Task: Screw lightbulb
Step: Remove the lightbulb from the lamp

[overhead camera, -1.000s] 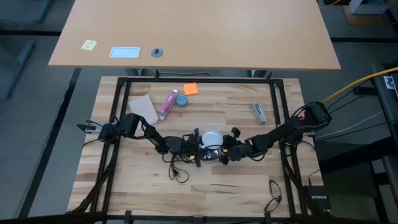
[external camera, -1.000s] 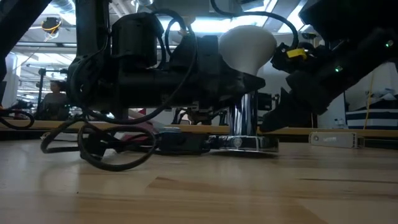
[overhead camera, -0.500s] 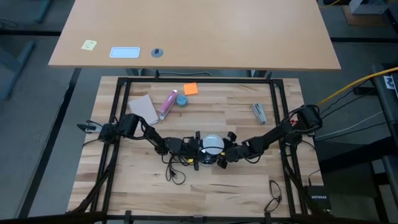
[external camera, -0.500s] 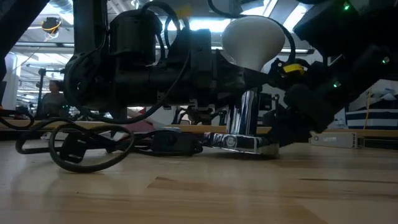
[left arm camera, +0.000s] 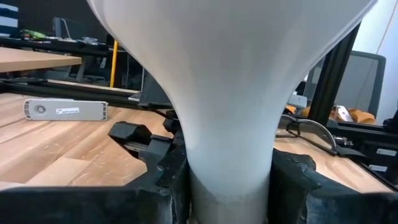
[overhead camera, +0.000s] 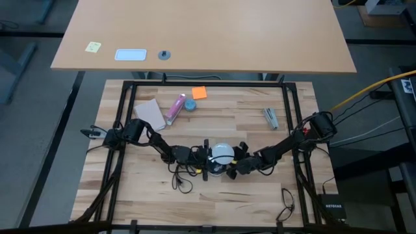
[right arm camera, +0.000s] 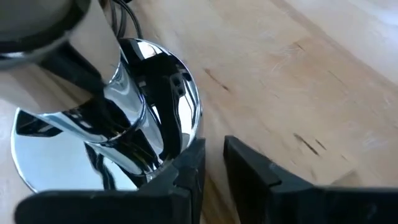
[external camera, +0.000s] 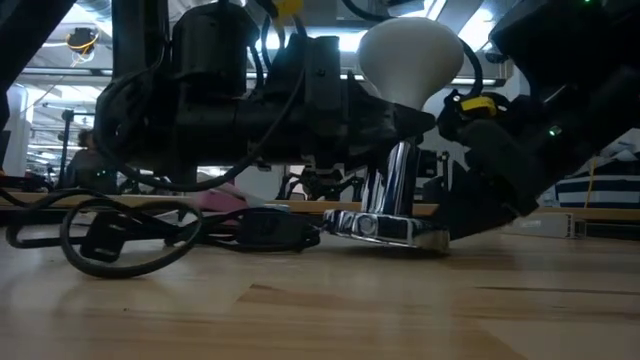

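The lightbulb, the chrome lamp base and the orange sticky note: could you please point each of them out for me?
lightbulb point(external camera: 405, 55): low view, on the frosted white globe.
chrome lamp base point(right arm camera: 43, 165): right wrist view, on the flat mirrored disc.
orange sticky note point(overhead camera: 199, 93): high view, on the middle of the paper.

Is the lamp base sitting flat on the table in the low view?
No. The lamp base is tipped, its right edge on the table and its left edge lifted, with the chrome stem leaning.

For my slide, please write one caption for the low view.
Frosted white lightbulb sits atop the tilted shiny chrome lamp base, held between two dark robot arms on the wooden table.
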Robot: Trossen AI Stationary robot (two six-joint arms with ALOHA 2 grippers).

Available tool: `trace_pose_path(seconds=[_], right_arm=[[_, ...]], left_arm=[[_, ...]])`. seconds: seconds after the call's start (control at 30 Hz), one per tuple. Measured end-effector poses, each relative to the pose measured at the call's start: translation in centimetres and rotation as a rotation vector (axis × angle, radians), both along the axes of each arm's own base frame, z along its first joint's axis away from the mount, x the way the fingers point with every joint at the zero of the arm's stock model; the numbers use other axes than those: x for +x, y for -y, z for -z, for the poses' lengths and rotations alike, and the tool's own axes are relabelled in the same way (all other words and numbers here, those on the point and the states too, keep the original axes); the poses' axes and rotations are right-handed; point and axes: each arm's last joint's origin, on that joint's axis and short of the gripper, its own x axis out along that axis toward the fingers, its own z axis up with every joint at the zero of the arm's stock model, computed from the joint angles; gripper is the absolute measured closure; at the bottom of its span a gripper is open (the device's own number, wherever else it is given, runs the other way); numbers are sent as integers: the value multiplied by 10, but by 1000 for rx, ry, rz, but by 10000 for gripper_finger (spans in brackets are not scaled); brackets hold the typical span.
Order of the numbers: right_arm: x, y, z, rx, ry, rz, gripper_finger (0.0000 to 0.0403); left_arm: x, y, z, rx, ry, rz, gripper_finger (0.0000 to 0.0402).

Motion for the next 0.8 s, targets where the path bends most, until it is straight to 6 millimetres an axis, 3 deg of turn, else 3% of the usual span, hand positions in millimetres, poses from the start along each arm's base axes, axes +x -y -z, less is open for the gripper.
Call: trace_pose_path(seconds=[0.33, 0.8], right_arm=[[10, -6, -7, -4, -48, -17, 329], [5, -19, -7, 48, -45, -24, 346]], left_arm=[[0, 0, 0, 6, -2, -14, 262], [0, -1, 2, 1, -13, -23, 262]])
